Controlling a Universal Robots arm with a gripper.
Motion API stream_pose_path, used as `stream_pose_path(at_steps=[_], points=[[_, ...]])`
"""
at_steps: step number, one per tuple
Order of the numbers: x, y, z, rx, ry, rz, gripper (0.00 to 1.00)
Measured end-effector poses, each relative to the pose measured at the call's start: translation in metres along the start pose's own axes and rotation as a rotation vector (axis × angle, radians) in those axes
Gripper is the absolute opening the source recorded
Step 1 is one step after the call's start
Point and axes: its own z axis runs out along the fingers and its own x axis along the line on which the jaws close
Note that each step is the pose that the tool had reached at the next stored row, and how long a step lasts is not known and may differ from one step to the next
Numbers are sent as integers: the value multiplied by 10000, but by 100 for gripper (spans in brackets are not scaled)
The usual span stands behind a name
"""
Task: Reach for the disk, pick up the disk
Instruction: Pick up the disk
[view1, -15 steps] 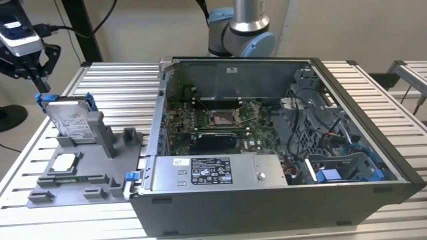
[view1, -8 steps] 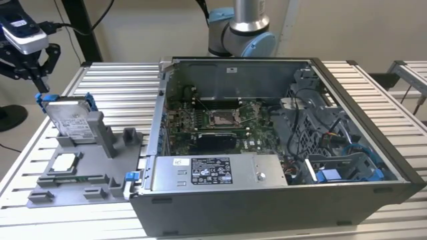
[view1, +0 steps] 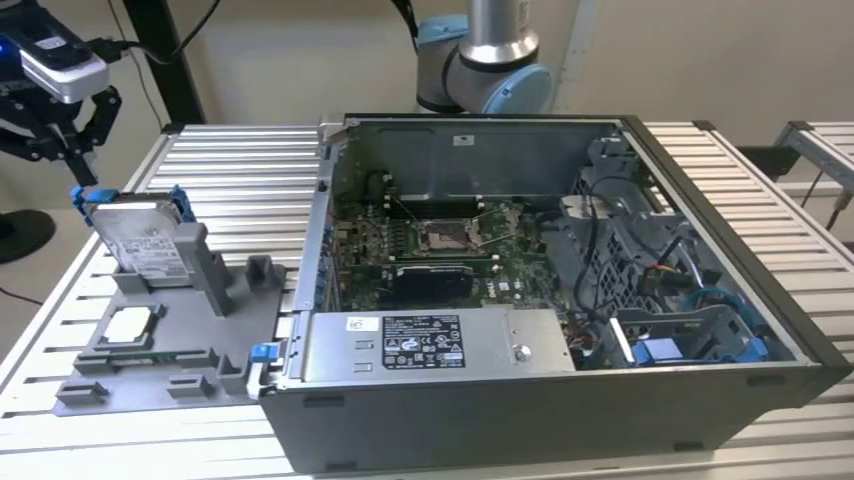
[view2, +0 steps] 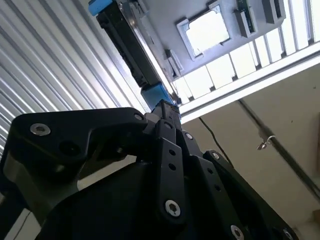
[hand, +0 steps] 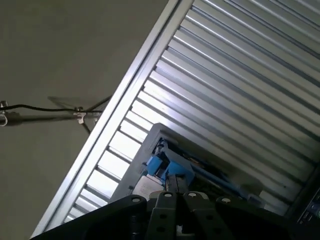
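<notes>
Slatted metal table (view1: 240, 160): grey tray (view1: 200, 335) beside open computer case (view1: 507, 420), both directly on slats.

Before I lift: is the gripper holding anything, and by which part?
The gripper looks shut on the disk, pinching the blue bracket at its top corner.

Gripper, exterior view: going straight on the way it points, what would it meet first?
Probably the blue bracket at the upper corner of the disk, which stands upright right below the gripper; depth is uncertain.
</notes>
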Motion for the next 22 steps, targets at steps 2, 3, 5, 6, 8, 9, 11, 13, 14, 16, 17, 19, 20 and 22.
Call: stream_pose_path(at_steps=[2, 3, 5, 6, 8, 9, 11, 13, 14, 16, 17, 19, 20, 22], points=[[0, 0, 0, 0, 13, -339, 0], [0, 0, 0, 0, 19, -501, 0], [0, 0, 0, 0, 31, -820, 0], [0, 0, 0, 0, 37, -981, 0], [0, 0, 0, 0, 50, -1321, 0], [0, 0, 0, 0, 57, -1496, 0], [0, 0, 0, 1, 70, -1840, 0], [0, 0, 0, 1, 84, -2200, 0], [0, 0, 0, 2, 91, -2390, 0], [0, 0, 0, 3, 105, -2744, 0], [0, 0, 0, 3, 111, -2883, 0], [0, 0, 0, 4, 114, -2943, 0], [0, 0, 0, 4, 114, -2944, 0], [0, 0, 0, 5, 114, -2945, 0]])
